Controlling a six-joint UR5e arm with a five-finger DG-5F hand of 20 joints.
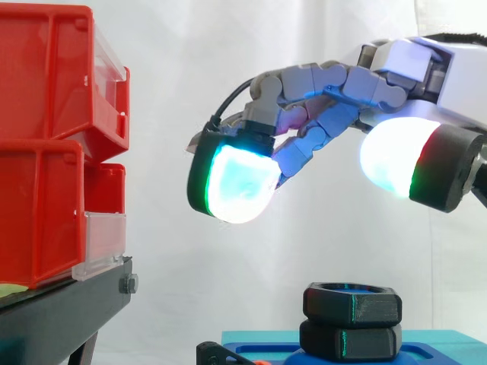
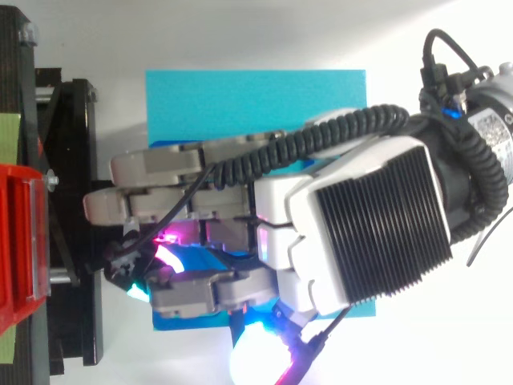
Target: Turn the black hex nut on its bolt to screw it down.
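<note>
Hand poised above black hex nut, fingers relaxed, apart.

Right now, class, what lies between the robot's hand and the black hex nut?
Nothing. In the side view the hand hovers above the black hex nut, and the stretch between them is bare, with the white curtain behind.
</note>
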